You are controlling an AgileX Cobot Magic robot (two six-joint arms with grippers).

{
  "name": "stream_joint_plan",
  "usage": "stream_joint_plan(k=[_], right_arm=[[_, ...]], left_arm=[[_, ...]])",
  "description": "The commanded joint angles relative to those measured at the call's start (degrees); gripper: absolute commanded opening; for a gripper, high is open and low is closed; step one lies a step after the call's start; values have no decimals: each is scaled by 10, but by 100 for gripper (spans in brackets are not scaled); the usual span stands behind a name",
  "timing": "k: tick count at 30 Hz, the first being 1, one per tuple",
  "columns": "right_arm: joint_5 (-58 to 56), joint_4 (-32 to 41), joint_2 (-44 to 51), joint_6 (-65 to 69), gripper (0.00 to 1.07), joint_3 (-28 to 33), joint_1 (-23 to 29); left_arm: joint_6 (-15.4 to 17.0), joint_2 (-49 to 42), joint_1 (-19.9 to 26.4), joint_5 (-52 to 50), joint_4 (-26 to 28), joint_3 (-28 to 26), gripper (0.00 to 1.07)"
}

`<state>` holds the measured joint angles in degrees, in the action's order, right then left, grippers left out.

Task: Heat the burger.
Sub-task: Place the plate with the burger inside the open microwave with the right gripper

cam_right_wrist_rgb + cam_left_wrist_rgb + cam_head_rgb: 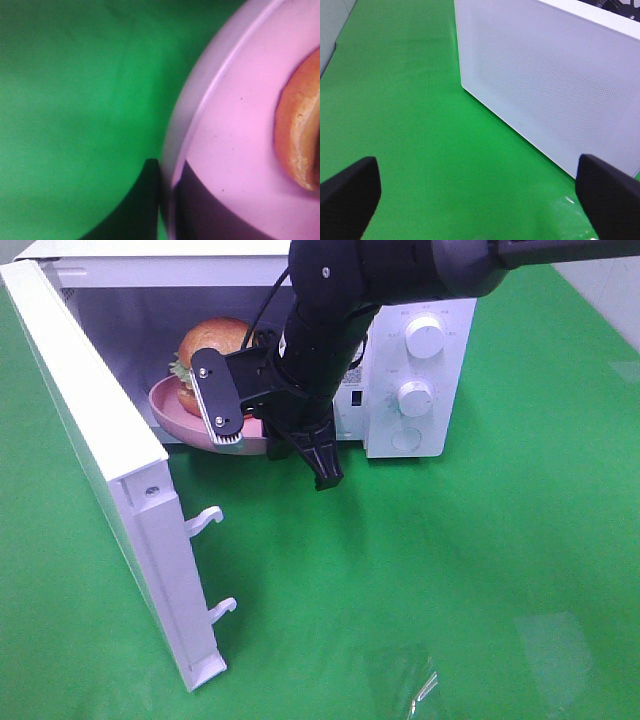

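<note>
On the left, the white door (100,440) of the microwave (455,370) stands wide open. My left pincer (480,195) hangs outside it with its jaws far apart and nothing between them. In the mouth of the oven the burger (212,345) sits on a pink plate (165,405), which I judge is only partly inside. My right pincer (167,197) is closed on the rim of this plate. I think these steps are left: push the plate in fully, let go, shut the door, turn the dials (425,337) on the right. The burger has a shiny golden-brown dome, frilly green lettuce and an orange-brown lower bun.
</note>
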<state>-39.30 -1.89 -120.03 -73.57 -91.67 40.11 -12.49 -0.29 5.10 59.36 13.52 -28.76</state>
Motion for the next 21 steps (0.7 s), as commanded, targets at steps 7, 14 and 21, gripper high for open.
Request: stream_joint_plan(k=[7,14,21], right_arm=[[9,-62,-26,74,0,-72,1],[1,-69,-46,80,0,-108,1],[-15,-95,-77,103,0,-148,1]], left_arm=[[-1,-10,2,-3,-1,1,98],[-1,-10,2,-3,-1,1,98],[-1,-10,2,-3,-1,1,98]])
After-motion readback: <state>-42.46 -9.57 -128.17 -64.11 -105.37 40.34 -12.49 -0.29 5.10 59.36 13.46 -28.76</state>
